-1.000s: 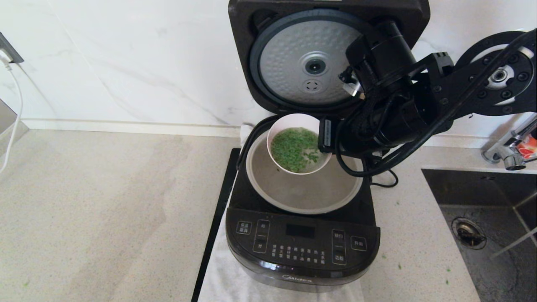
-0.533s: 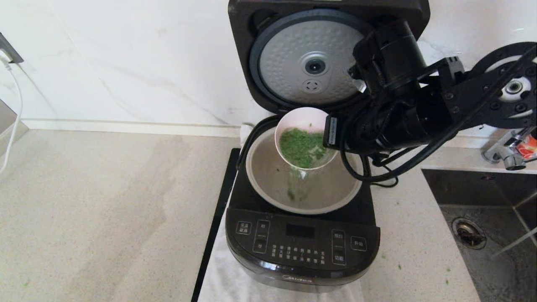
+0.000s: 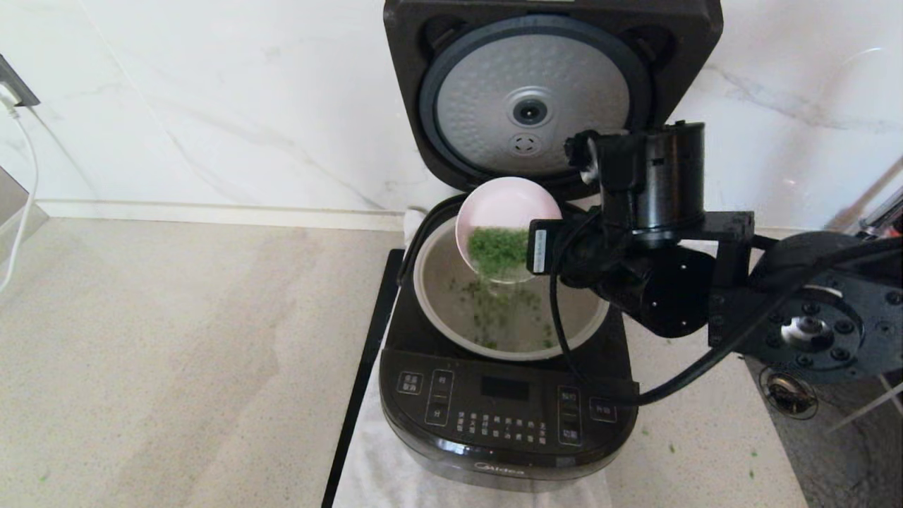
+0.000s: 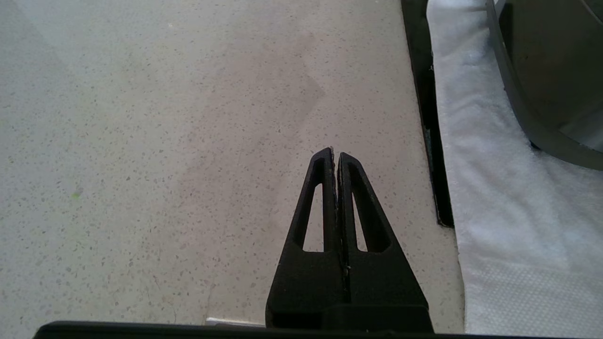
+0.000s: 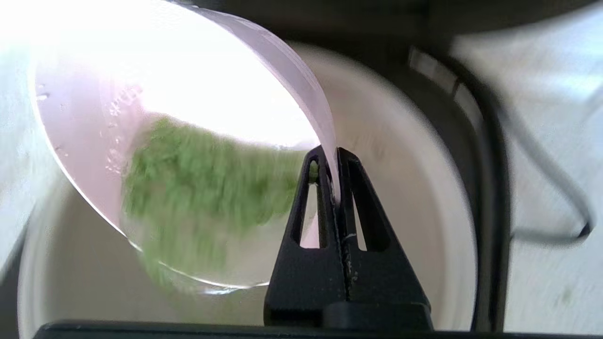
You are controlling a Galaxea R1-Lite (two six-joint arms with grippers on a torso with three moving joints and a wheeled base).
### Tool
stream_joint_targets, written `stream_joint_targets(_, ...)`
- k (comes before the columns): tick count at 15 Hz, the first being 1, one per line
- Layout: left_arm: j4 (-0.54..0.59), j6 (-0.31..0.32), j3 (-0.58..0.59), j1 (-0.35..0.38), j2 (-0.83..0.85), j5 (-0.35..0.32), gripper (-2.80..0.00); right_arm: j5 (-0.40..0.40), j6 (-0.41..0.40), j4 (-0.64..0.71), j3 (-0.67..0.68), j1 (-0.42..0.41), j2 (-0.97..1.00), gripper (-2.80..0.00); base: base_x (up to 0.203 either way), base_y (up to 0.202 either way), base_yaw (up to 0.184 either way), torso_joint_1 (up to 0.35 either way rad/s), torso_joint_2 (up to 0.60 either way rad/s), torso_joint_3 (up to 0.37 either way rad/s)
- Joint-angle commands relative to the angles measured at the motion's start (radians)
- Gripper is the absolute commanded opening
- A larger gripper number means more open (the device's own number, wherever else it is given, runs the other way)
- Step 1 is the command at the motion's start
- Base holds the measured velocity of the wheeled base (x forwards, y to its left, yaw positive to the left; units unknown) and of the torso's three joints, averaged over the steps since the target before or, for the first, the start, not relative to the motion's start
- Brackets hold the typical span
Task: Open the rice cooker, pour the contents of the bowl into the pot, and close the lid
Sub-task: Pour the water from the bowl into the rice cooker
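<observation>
Far left, against the marble wall: white cable hanging down onto the table. Wide bare speckled stretch running from there to the black strip and the white cloth under the rice cooker. Parked over that stretch, near the cloth's edge: left claw, clenched on nothing, tips pressed together.

Middle: cooker standing on the cloth, lid swung up against the wall, dimpled silver underside facing forward. Round beige pot open below it, green bits scattered across its bottom. Above the pot's back half: pale pink bowl, tipped steeply with its lower lip down, chopped greens sliding toward that lip and spilling over. On the cooker's front panel: dark display, rows of white Chinese labels too small to read, "Midea" along the bottom edge.

Right of the bowl: right claw grasping the bowl's rim, one finger inside and one outside, pinched tight on the thin wall. Black arm reaching in from the right, its cable drooping over the cooker's front right corner. A few green specks on the table right of the cooker. Far right: sink with its drain, partly hidden behind the arm.
</observation>
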Motion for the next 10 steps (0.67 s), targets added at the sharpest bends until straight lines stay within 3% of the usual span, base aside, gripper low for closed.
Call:
stream_joint_targets(1, -0.001, 0.000, 0.002, 0.000, -0.001, 0.000, -2.80, -0.051, -0.066, -0.182, 0.088, 0.043, -0.029, -2.80, 0.000, 0.000, 0.000, 0.000, 0.00, 0.000)
stream_joint_targets(4, -0.001, 0.000, 0.002, 0.000, -0.001, 0.000, -2.80, -0.081, -0.160, -0.365, 0.181, 0.067, -0.026, -2.80, 0.000, 0.000, 0.000, 0.000, 0.00, 0.000)
stream_joint_targets(10, -0.001, 0.000, 0.002, 0.000, -0.001, 0.000, -2.80, -0.114, -0.432, -0.934, 0.369, 0.076, 0.076, -2.80, 0.000, 0.000, 0.000, 0.000, 0.00, 0.000)
